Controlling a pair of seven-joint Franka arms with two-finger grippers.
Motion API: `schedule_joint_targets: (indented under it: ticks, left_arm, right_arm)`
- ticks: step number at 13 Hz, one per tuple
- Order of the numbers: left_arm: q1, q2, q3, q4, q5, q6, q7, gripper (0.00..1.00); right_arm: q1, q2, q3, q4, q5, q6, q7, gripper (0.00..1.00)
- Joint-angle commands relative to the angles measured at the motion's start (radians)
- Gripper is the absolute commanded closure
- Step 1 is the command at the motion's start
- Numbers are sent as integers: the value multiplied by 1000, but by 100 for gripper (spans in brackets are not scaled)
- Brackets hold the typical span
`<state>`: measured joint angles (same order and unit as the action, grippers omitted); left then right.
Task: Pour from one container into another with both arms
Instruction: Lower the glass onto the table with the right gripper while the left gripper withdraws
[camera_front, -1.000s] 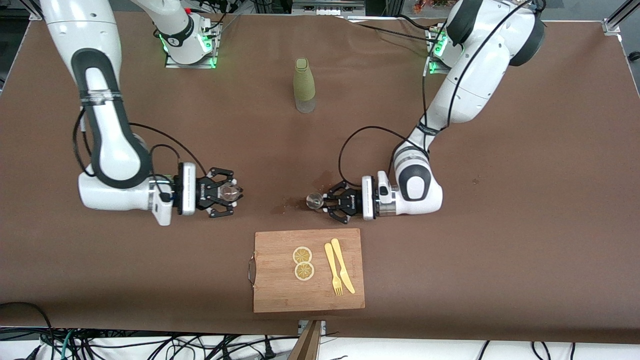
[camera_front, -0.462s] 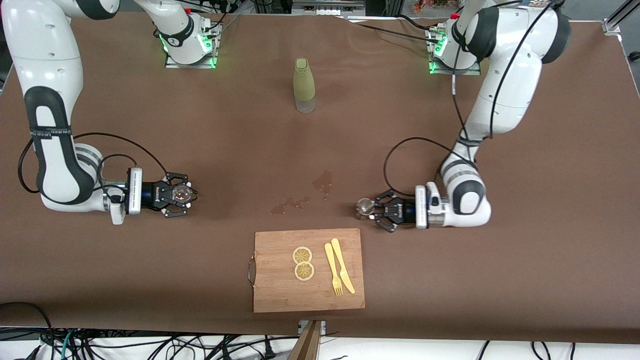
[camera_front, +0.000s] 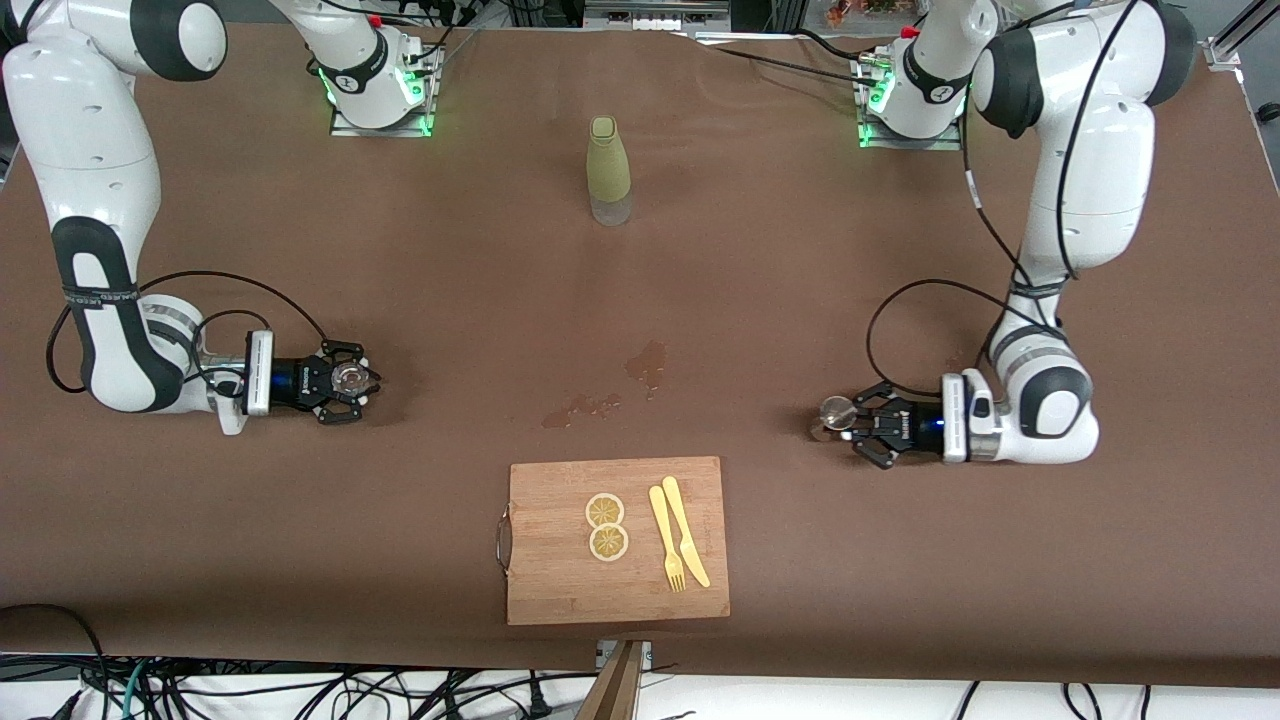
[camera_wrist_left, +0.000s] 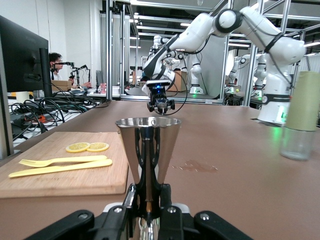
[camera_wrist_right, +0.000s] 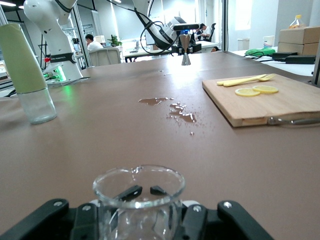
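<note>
My left gripper (camera_front: 846, 421) is shut on a steel jigger (camera_front: 834, 410), low over the table toward the left arm's end. In the left wrist view the jigger (camera_wrist_left: 148, 142) stands upright with its waist pinched in the gripper (camera_wrist_left: 149, 195). My right gripper (camera_front: 352, 381) is shut on a clear glass beaker (camera_front: 350, 377), low over the table toward the right arm's end. The beaker (camera_wrist_right: 139, 192) stands upright in the right wrist view, with the gripper (camera_wrist_right: 144, 191) around it. I see no liquid in it.
A wet spill (camera_front: 600, 400) marks the table's middle. A wooden cutting board (camera_front: 560, 590) nearer the front camera carries two lemon slices (camera_front: 606, 527), a yellow fork (camera_front: 665, 540) and knife (camera_front: 686, 532). A green-sleeved bottle (camera_front: 608, 170) stands between the bases.
Both arms have drawn apart from the table's middle, each toward its own end, carrying its container along. The spill now lies uncovered between them.
</note>
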<state>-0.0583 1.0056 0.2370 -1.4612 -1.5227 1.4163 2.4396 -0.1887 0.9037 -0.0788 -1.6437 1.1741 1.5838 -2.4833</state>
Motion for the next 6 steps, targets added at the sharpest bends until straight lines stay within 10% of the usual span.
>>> schedule_joint_targets:
  ticks: [1,3,4,5,6]
  left_arm:
    - [53,-25,48,-36,67,-107,70,100]
    - [109,-25,76,-33,137,-175,101,100]
    - [135,-25,76,-33,174,-200,120,100]
    - [159,-25,77,-33,205,-220,151,100]
    - [178,-24,81,-33,231,-240,186,100]
  right_arm:
    - [-44,50,16,15,18,-28,-51,86]
    - [-54,61,16,16,18,-33,-63,83]
    - [-55,63,16,15,18,-34,-63,59]
    - [-55,63,14,15,16,-42,-63,1]
    - [-58,63,14,15,16,-45,-63,0]
